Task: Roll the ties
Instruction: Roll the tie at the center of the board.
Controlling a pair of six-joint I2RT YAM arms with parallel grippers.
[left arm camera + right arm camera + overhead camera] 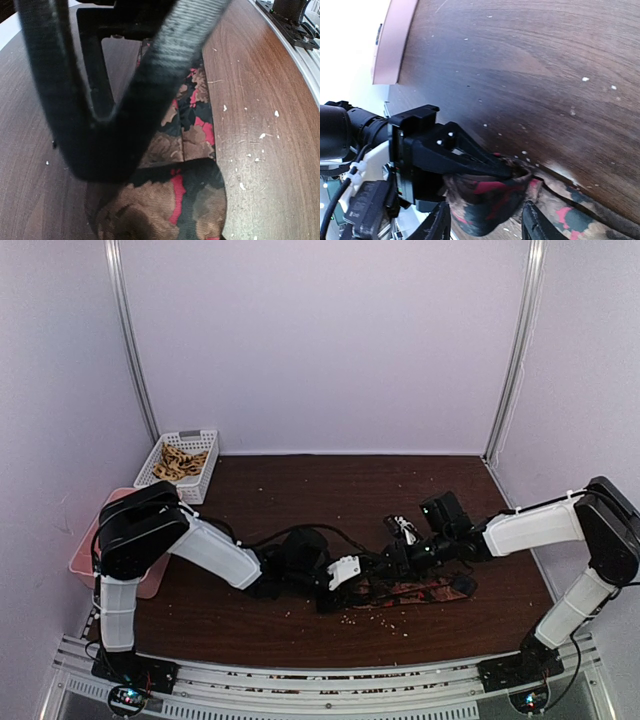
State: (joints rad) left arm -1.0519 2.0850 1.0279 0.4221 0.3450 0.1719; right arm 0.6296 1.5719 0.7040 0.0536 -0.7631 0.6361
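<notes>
White basket [172, 486] back left, pink bin [82, 555], crumbs [380, 618] on brown table [330, 490]

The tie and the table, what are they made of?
The tie looks like soft woven cloth, maybe silky: fine ribs show in its brown, red and black flower pattern, and it bends into a roll. The table looks like dark wood or a wood-look top, fairly smooth: long grain lines with a faint shine.

We see the tie [415, 592] lying on the worktop [330, 490], its rolled end between the left jaws, the right jaws just beside it; the basket [180, 465] sits far behind, left of both.
</notes>
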